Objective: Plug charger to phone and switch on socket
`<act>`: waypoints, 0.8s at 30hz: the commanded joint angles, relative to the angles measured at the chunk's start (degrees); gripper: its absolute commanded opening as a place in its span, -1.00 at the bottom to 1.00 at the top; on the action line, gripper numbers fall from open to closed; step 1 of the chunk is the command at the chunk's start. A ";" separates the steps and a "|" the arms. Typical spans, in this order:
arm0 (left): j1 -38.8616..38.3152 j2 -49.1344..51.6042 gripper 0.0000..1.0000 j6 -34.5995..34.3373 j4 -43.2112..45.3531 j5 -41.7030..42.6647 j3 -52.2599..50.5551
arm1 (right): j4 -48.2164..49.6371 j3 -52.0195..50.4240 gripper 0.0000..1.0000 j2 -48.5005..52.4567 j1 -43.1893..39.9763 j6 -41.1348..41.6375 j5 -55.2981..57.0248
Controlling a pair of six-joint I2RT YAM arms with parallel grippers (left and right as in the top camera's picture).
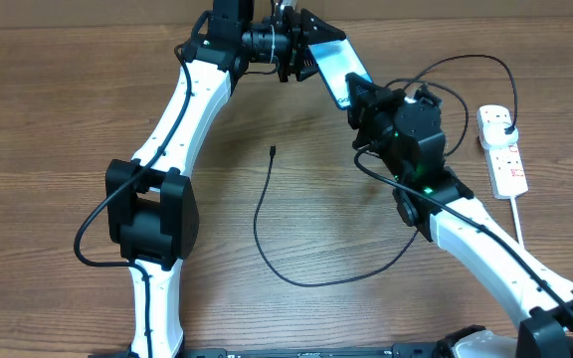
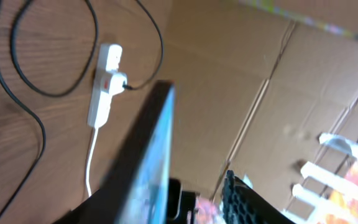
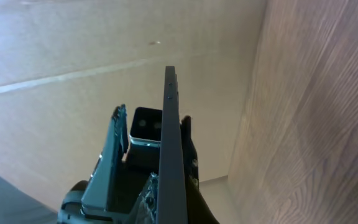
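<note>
at far middle of table [image 1: 68,119], phone [image 1: 332,65] up in air, tilted, between both grippers. right gripper [image 1: 361,99] shut on phone's near end. left gripper [image 1: 301,50] at phone's far end; wrist view blurred, cannot tell if it grips. charger [image 1: 257,221] lies loose on table, connector tip free near centre, well apart from phone; its black plug sits in socket [image 1: 505,164] at right side.
</note>
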 commanded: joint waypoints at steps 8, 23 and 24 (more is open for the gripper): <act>-2.27 -0.22 -0.24 -0.55 0.09 -5.22 0.96 | 3.08 1.42 -0.93 0.59 1.03 0.50 0.79; -2.73 -0.22 -0.71 -0.55 -0.13 -6.60 0.96 | 3.48 1.42 -0.93 0.59 1.03 0.48 -0.11; -2.73 -0.22 -0.73 -0.55 -0.13 -6.60 0.96 | 3.48 1.42 -0.93 0.59 1.03 0.48 -0.11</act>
